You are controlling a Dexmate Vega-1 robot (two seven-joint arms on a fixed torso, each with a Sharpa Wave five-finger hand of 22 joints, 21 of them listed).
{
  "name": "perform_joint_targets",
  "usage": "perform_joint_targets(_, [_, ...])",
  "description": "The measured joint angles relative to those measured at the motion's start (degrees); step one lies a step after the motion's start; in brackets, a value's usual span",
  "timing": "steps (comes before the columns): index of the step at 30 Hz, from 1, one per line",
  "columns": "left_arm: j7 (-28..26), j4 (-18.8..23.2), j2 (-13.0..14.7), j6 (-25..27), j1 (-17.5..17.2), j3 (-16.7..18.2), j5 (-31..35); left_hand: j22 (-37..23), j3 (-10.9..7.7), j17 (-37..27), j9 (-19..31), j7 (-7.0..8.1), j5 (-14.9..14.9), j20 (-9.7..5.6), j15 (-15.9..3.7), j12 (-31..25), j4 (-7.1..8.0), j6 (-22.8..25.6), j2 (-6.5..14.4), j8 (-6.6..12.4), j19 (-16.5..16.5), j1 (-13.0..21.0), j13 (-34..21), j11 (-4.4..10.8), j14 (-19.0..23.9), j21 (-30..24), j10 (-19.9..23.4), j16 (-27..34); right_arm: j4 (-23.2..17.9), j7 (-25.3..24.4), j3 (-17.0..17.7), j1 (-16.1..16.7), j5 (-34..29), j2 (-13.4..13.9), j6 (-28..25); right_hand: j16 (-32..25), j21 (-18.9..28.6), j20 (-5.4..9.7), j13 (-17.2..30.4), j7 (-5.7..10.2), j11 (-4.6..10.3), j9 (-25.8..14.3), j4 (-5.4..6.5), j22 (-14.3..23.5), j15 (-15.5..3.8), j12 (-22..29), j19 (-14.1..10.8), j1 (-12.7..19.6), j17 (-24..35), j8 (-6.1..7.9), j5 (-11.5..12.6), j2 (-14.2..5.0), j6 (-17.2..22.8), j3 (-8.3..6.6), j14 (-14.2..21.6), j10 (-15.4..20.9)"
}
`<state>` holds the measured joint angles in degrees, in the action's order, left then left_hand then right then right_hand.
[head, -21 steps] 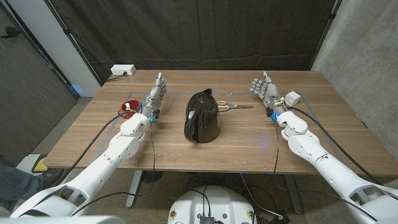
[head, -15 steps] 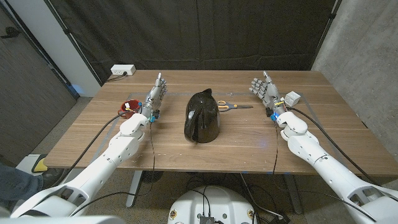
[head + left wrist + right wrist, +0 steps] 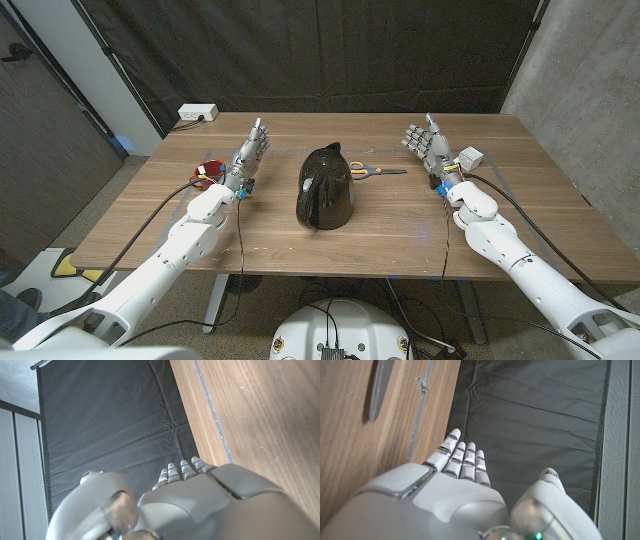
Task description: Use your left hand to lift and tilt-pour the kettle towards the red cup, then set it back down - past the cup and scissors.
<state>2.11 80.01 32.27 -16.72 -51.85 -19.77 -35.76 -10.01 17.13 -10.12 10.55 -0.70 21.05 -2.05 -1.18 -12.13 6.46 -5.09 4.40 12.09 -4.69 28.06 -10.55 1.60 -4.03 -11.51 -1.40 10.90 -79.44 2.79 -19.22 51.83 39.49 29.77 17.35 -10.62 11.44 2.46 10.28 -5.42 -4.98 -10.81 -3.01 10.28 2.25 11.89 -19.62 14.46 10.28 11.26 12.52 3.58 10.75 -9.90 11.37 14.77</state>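
Observation:
A glossy black kettle [image 3: 325, 187] stands upright at the middle of the wooden table [image 3: 400, 235]. A red cup [image 3: 209, 170] sits to its left, partly hidden behind my left forearm. Scissors [image 3: 372, 171] with yellow and blue handles lie just right of the kettle's top; one blade [image 3: 377, 390] shows in the right wrist view. My left hand [image 3: 250, 150] is raised between cup and kettle, fingers straight and apart, holding nothing; its palm [image 3: 200, 505] shows in the left wrist view. My right hand [image 3: 424, 143] stands open right of the scissors, its fingers [image 3: 462, 457] extended.
A white power strip [image 3: 197, 114] lies at the table's far left corner. A small white box [image 3: 471, 157] sits beside my right wrist. A black curtain hangs behind the table. Cables trail along both forearms.
My left forearm has shifted slightly to the left, and the red cup shows a little less. The kettle and scissors have not moved, but the right hand has moved slightly.

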Motion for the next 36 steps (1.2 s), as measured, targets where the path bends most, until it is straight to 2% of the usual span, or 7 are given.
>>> perform_joint_targets(5, [-1.5, 2.0, 0.6, -0.5, -1.0, 0.3, 1.3, 0.0, -0.37, 0.0, 0.0, 0.04, 0.0, 0.07, 0.05, -0.4, -1.10, 1.3, 0.2, 0.22, 2.2, 2.0, 0.0, -0.18, 1.7, -0.4, 1.4, 0.6, -0.5, 0.0, 0.3, 0.3, 0.0, 0.5, -0.4, 0.0, 0.0, 0.00, 0.0, 0.00, 0.00, 0.0, 0.00, 0.0, 0.00, 0.0, 0.0, 0.0, 0.0, 0.00, 0.0, 0.00, 0.0, 0.00, 0.0, 0.0])
perform_joint_targets(11, [-3.8, 4.1, 0.6, -1.4, -2.3, 0.3, 3.4, -0.3, -0.48, -0.2, 0.0, 0.25, 0.0, 0.29, 0.02, -1.2, -2.05, 5.7, -0.1, 1.19, 5.3, 4.0, -0.3, 0.25, 5.1, -1.2, 5.1, 1.0, -0.6, 0.9, 0.8, 0.4, 0.6, 1.2, -0.8, 0.0, 0.0, 0.00, 0.0, 0.00, 0.00, 0.0, 0.00, 0.0, 0.02, 0.0, 0.0, 0.0, 0.0, 0.00, 0.0, 0.00, 0.0, 0.00, 0.0, 0.0])
perform_joint_targets(14, [-5.4, 4.9, 0.5, -2.2, -2.8, 0.3, 4.7, -0.3, -0.68, -0.2, 0.0, -0.13, -0.4, 0.08, -0.03, -1.7, -2.33, 7.7, 0.2, 1.52, 6.7, 5.0, -0.3, 0.34, 7.2, -1.5, 6.9, 1.5, 0.0, 1.5, 1.2, 0.1, 1.1, 1.5, -0.9, 0.0, 0.0, 0.00, 0.0, 0.00, 0.23, 0.0, 0.00, 0.0, 0.09, 0.0, 0.0, 0.0, 0.0, 0.00, 0.0, 0.00, 0.0, 0.00, 0.4, 0.2])
perform_joint_targets(18, [-6.1, 5.7, 0.5, -2.4, -3.3, 0.3, 5.3, -0.3, -0.48, -0.2, 0.0, -1.02, -0.4, -0.03, 0.13, -2.1, -2.53, 9.1, 0.0, 1.52, 9.0, 5.4, -0.3, -0.29, 10.0, -2.3, 8.9, 1.7, 1.0, 2.3, 1.6, -0.4, 1.6, 1.6, -0.9, 0.0, 0.0, 0.00, 0.1, 0.00, 0.23, 0.0, 0.00, 0.0, 0.00, 0.0, 0.0, 0.0, 0.0, 0.00, 0.0, 0.00, 0.0, 0.00, 0.6, 0.2])
perform_joint_targets(30, [-7.7, 8.1, 1.2, -3.1, -4.9, -0.4, 8.2, -0.3, -0.41, -0.2, 0.0, -1.35, -0.7, 0.01, 0.27, -2.1, -2.93, 9.5, 0.2, 1.51, 9.2, 6.0, -0.3, -0.58, 10.3, -2.3, 9.6, 1.7, 1.5, 2.0, 2.2, -0.3, 0.4, 2.6, 0.3, 0.0, 0.0, 0.00, 0.3, -0.31, -0.08, 0.0, 0.00, 0.0, 0.00, 0.0, 0.0, 0.0, 0.0, 0.00, 0.0, 0.00, 0.3, 0.00, 0.6, 0.5])
perform_joint_targets(36, [-8.4, 11.4, 2.9, -3.2, -7.6, 0.0, 9.2, -0.3, -0.47, -0.2, 0.0, -1.35, -0.7, 0.01, 0.49, -1.8, -2.99, 9.5, 0.1, 1.51, 9.2, 6.4, -0.3, -0.80, 10.1, -2.3, 9.3, 1.6, -1.0, 0.2, 2.4, 1.0, -0.5, 3.4, 0.1, 0.0, 0.0, 0.00, 0.3, -0.31, -0.08, 0.0, 0.00, 0.0, 0.00, 0.0, 0.0, 0.2, 0.0, 0.00, 0.0, -0.24, 0.3, 0.00, 0.6, 0.5])
